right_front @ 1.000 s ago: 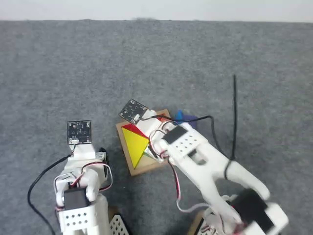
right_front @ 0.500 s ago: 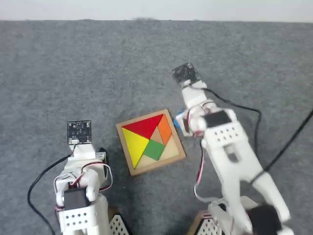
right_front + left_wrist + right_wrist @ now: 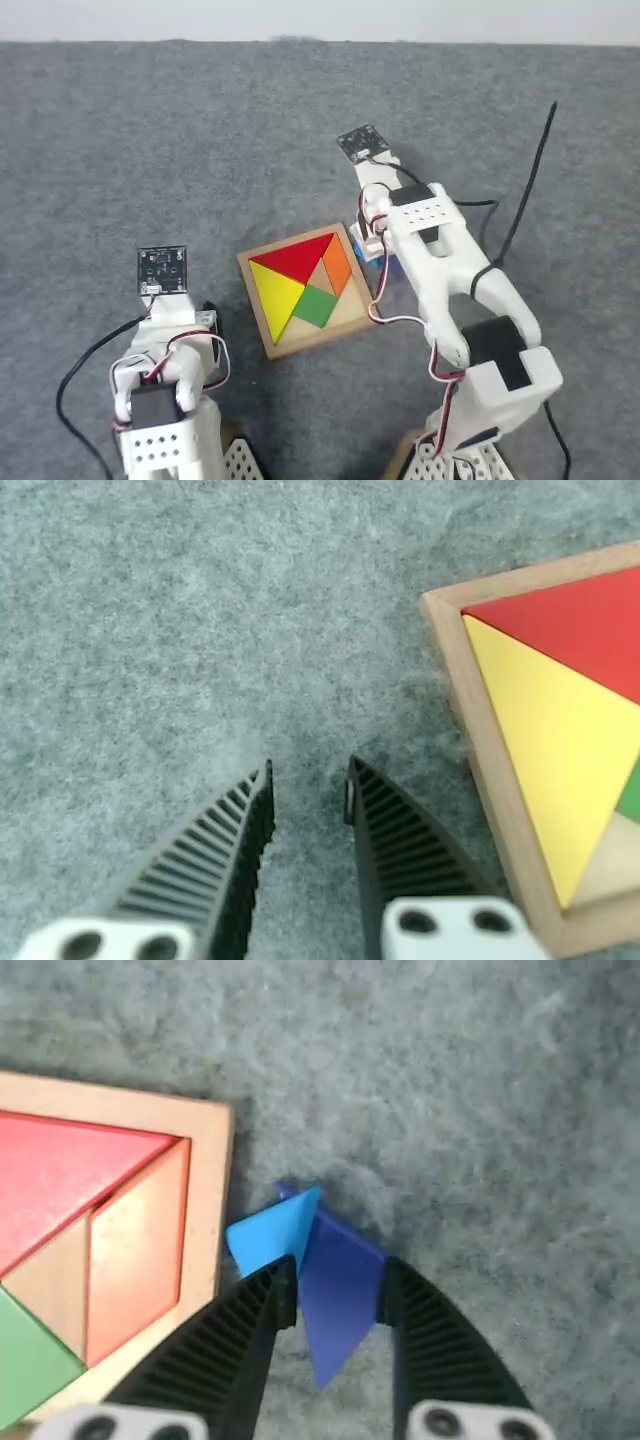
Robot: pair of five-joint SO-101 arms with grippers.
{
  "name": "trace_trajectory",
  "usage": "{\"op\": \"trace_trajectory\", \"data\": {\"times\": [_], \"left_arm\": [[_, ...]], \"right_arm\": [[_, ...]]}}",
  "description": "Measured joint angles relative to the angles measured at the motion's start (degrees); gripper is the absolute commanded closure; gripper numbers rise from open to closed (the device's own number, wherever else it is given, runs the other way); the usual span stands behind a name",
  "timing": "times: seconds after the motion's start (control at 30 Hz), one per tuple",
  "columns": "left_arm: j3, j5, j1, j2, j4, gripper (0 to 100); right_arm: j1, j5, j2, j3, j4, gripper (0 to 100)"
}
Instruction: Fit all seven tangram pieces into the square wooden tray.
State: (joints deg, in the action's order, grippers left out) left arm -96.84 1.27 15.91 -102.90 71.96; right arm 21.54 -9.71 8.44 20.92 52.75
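Four coloured pieces are seen in the tray point(image 3: 257, 303), which lies on the grey worktop point(image 3: 150, 130) between the two arms: a red piece point(image 3: 300, 258) and a yellow piece point(image 3: 275, 295), both large triangles, a green piece point(image 3: 315, 305) and an orange piece point(image 3: 338, 268). Bare wood is left between the red, orange and green pieces and in the tray corner nearest the right arm. Two blue pieces are found on the worktop just outside the tray on the right arm's side: a light blue piece point(image 3: 270, 1235) close to the rim, and a dark blue piece point(image 3: 335, 1310) touching it. The right claw point(image 3: 335, 1272) is held open low over them, with the dark blue piece between its fingers. The left claw point(image 3: 308, 775) is parted slightly above bare worktop, just beside the tray's opposite edge
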Motion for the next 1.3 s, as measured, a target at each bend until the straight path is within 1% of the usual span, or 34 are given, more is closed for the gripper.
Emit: {"op": "trace_trajectory", "data": {"times": [0.27, 0.43, 0.5, 0.63, 0.9, 1.07, 1.13, 1.23, 1.3], "left_arm": [[0.0, 0.0, 0.0, 0.0, 0.0, 89], [0.0, 0.0, 0.0, 0.0, 0.0, 89], [0.0, 0.0, 0.0, 0.0, 0.0, 89], [0.0, 0.0, 0.0, 0.0, 0.0, 89], [0.0, 0.0, 0.0, 0.0, 0.0, 89], [0.0, 0.0, 0.0, 0.0, 0.0, 89], [0.0, 0.0, 0.0, 0.0, 0.0, 89], [0.0, 0.0, 0.0, 0.0, 0.0, 89], [0.0, 0.0, 0.0, 0.0, 0.0, 89]], "right_arm": [[1.1, -0.1, -1.1, 0.2, 0.0, 82.6], [7.4, 0.0, -5.5, 4.0, -1.3, 82.6], [8.4, 0.0, -5.5, 4.2, -1.7, 82.6], [8.0, 0.0, -4.0, 4.2, -2.3, 82.6], [2.5, 0.0, 2.6, 0.5, -2.3, 82.6], [1.1, 0.0, 5.1, -2.0, -2.4, 82.7], [1.1, 0.0, 5.1, -2.1, -2.4, 85.6], [1.1, 0.0, 5.1, -2.1, -2.4, 95.0], [0.6, 0.0, 5.1, -2.1, -2.5, 98.8]]}}
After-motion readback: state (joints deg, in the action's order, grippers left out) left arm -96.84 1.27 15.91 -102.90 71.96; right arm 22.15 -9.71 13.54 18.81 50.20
